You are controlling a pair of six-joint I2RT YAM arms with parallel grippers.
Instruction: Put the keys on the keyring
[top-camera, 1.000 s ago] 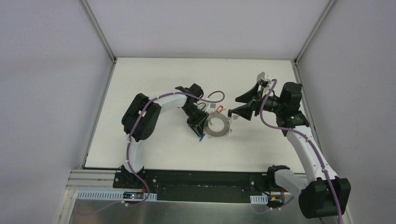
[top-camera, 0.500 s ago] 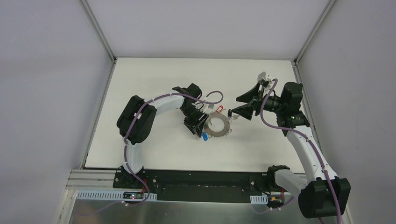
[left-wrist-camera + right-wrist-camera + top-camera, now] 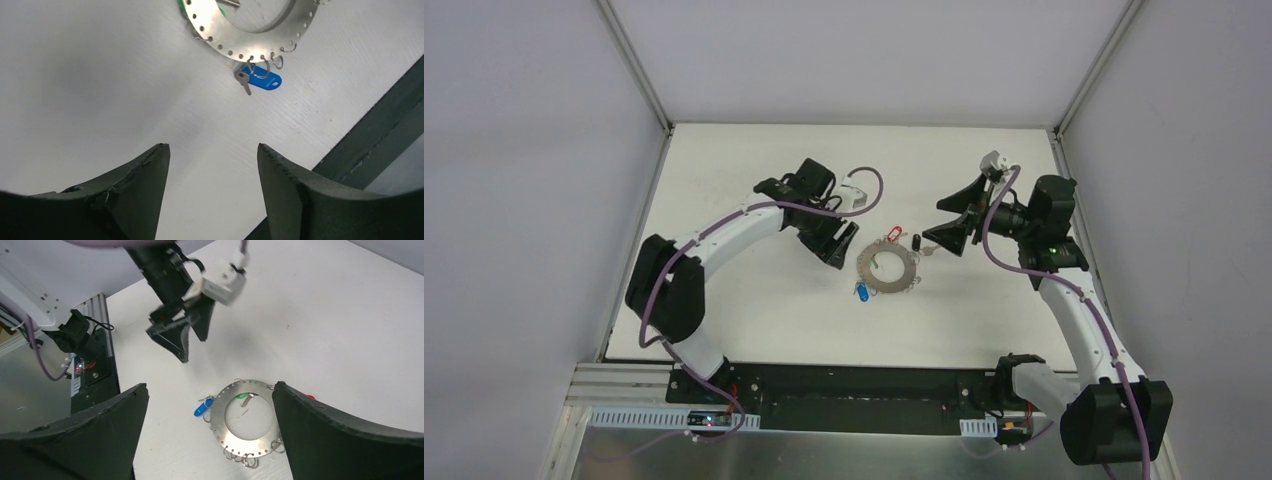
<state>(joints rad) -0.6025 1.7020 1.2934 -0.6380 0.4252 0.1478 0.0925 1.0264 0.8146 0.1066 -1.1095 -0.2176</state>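
The keyring (image 3: 887, 268) lies flat at mid-table, a grey metal disc with small loops on its rim. A blue-tagged key (image 3: 862, 292) rests at its lower-left rim; in the left wrist view this blue key (image 3: 264, 80) sits in a loop at the keyring (image 3: 235, 42) edge. A green tag (image 3: 241, 396) shows in the centre hole. A red tag (image 3: 894, 235) and a black tag (image 3: 916, 241) lie just beyond the ring. My left gripper (image 3: 839, 245) is open and empty, up-left of the ring. My right gripper (image 3: 936, 222) hangs open and empty above the ring's right side.
A dark metal rail (image 3: 370, 145) runs along the table's near edge, close to the arm bases. The left arm's purple cable (image 3: 869, 190) loops above the table behind the ring. White walls stand on three sides.
My left gripper has opened and drawn back up-left from the keyring, leaving the blue key at the rim. The right gripper has opened wider and stayed in place.
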